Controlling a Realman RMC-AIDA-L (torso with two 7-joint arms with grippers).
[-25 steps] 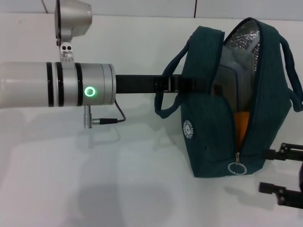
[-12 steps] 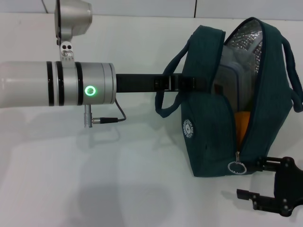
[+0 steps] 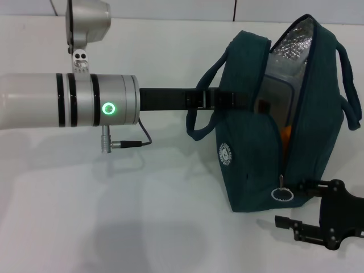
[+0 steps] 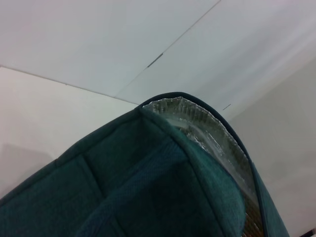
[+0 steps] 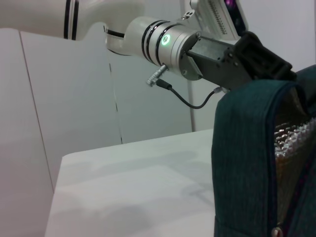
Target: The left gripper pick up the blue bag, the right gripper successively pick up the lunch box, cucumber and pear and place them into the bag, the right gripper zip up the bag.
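The blue bag stands on the white table, its zip open and its silver lining showing. A clear lunch box and a sliver of something orange show inside; the cucumber is hidden. My left gripper reaches in from the left and is shut on the bag's near side by the handle. My right gripper is open at the bag's lower front end, its fingertips just right of and below the ring zip pull. The bag fills much of the lower half of the left wrist view and shows in the right wrist view.
My left arm's silver forearm crosses the left half of the table, with a cable hanging under it. The arm also shows in the right wrist view. A white wall runs behind the table.
My right gripper has moved left and down, from the frame's right edge to the zip pull. The bag's opening has narrowed and less of the orange thing shows.
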